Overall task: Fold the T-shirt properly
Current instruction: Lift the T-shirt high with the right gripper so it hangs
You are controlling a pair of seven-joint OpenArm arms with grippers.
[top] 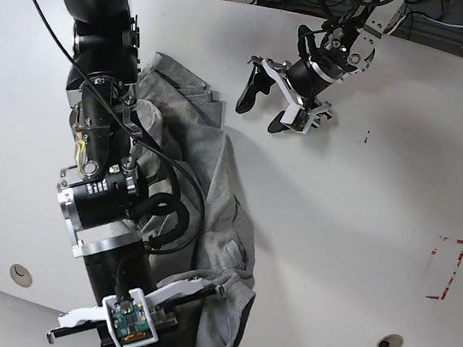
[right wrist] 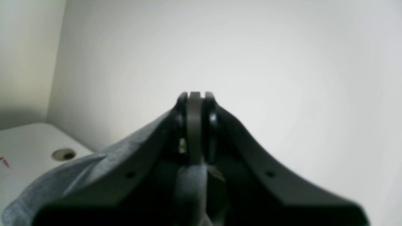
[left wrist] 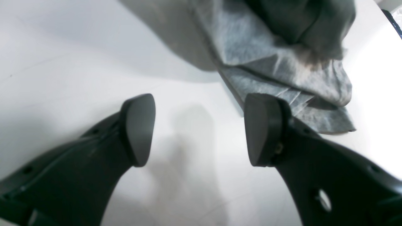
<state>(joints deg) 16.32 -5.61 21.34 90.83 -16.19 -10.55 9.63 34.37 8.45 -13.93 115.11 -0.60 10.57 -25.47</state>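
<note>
The right tool (right wrist: 195, 94) is clamped on the shirt (top: 212, 188); the left tool (left wrist: 199, 130) hangs spread apart above the tabletop (top: 366, 201).

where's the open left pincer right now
In the base view the left pincer hovers over the white table at upper centre, just right of the grey T-shirt.
</note>
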